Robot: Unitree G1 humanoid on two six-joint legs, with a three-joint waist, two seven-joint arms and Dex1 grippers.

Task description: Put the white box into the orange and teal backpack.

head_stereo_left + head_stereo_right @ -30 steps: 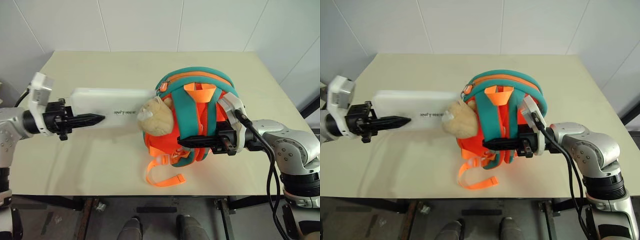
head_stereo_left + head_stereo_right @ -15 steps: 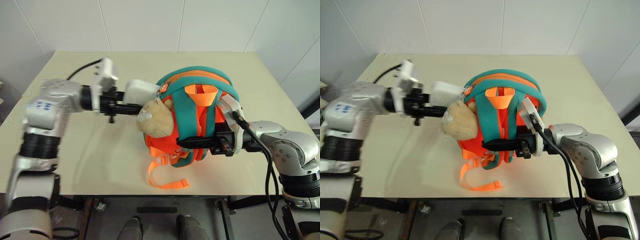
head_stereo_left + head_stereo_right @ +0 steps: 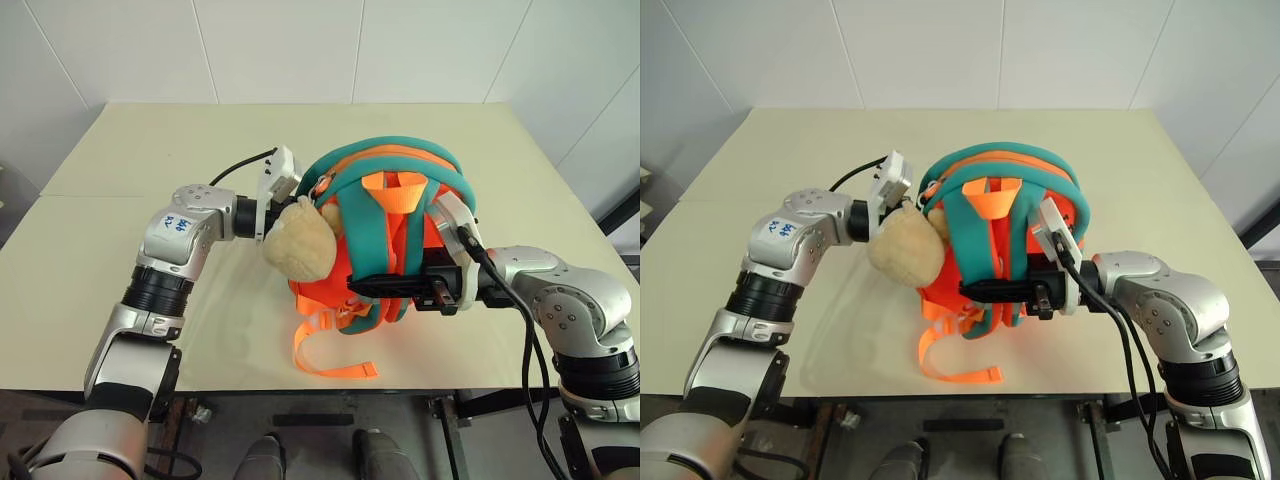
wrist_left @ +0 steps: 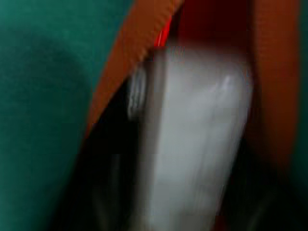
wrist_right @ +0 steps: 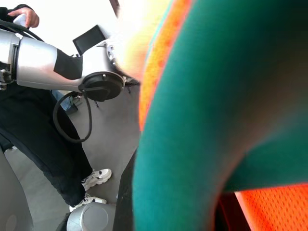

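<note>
White box (image 4: 192, 139) sits inside the mouth of the orange and teal backpack (image 3: 400, 235), seen from the left wrist camera as a pale slab framed by orange lining and a teal edge; from the head camera the box is hidden within the bag. Backpack stands near the middle of the beige table (image 3: 150, 140), with bare tabletop on every side, widest toward the robot's left; an orange webbing loop (image 3: 335, 360) trails toward the near edge without reaching it. Beige plush toy (image 3: 298, 238) hangs at the bag's left side, just beside the opening. Left gripper (image 3: 290, 195) is pushed in at that opening behind the plush (its fingers are buried, so I cannot tell how wide they stand or whether they touch the box). Right gripper (image 3: 365, 283) has its fingers closed flat on the teal strap (image 3: 395, 250) at the front of the backpack, lying level across it; a person (image 5: 43, 130) in dark clothes stands beyond the table in the right wrist view.
</note>
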